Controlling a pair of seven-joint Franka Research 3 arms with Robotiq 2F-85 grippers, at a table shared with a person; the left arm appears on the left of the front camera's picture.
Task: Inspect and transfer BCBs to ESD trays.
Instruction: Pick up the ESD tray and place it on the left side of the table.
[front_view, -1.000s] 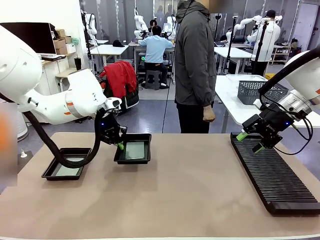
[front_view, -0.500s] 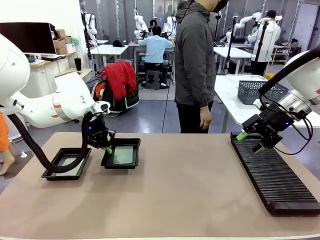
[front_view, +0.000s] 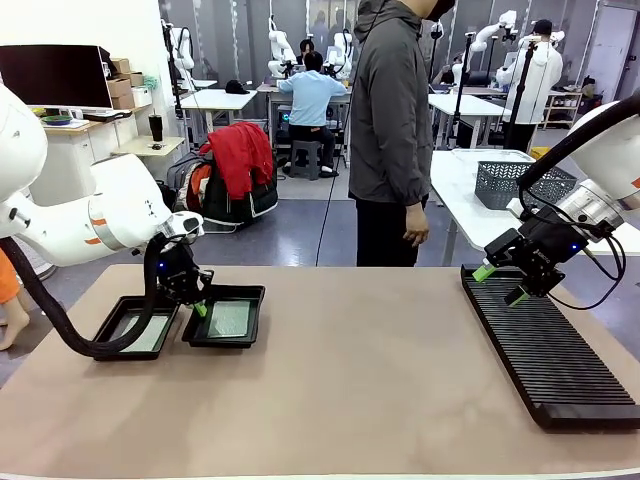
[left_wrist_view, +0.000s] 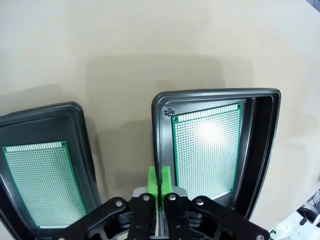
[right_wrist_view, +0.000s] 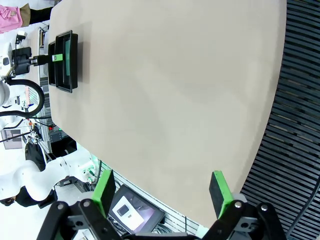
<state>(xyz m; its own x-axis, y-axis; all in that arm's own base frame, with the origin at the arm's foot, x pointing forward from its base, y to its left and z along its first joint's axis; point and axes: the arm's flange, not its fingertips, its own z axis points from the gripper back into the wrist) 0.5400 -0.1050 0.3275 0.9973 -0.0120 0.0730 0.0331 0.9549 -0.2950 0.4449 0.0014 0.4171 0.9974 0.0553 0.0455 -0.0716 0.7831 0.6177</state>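
Note:
Two black ESD trays lie side by side at the table's left, each with one green BCB flat on its floor. My left gripper (front_view: 200, 308) is shut on the left rim of the right-hand tray (front_view: 215, 343), which stands close beside the left-hand tray (front_view: 130, 303). In the left wrist view the green pads (left_wrist_view: 154, 181) pinch that tray's wall (left_wrist_view: 215, 93) next to its BCB (left_wrist_view: 207, 150); the other tray (left_wrist_view: 45, 125) holds its own BCB (left_wrist_view: 40, 185). My right gripper (front_view: 500, 283) hangs open and holds nothing, above the far end of the black rack (front_view: 545, 350).
The long black slotted rack (right_wrist_view: 295, 125) runs along the table's right side. A person in a dark jacket (front_view: 390, 110) stands at the far edge, hands down. A grey wire basket (front_view: 520, 183) sits on another table behind. The table's middle is bare tan surface (front_view: 370, 370).
My left gripper has pulled the right-hand tray leftward across the table until it sits next to the other tray. The right arm has not moved.

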